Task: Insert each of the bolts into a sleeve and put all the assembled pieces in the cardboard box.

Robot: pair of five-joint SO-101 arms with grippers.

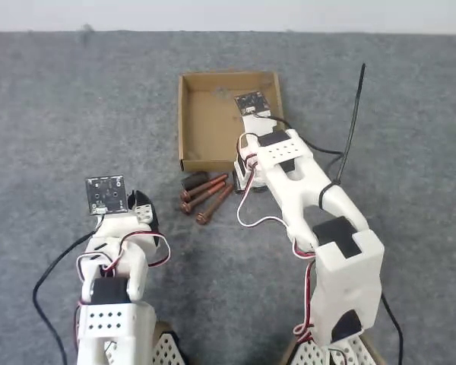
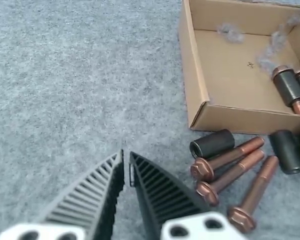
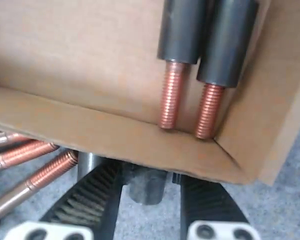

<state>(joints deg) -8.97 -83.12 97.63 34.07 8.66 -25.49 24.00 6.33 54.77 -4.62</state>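
A: Looking at the left claw (image 2: 126, 156), is it shut?
B: Pressed together and empty, over the table (image 2: 65, 75), near three bolts (image 2: 235, 172) and a loose sleeve (image 2: 211, 143).
A: And the right claw (image 3: 149, 175)?
B: Spread either side of a second sleeve (image 3: 147, 192), just outside the cardboard box (image 3: 90, 130). Two assembled pieces (image 3: 182, 35) lie side by side in its corner.

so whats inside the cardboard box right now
Two assembled pieces lie side by side in one corner of the cardboard box, threaded ends at the wall. In the high view the right arm covers that corner, hiding them there.
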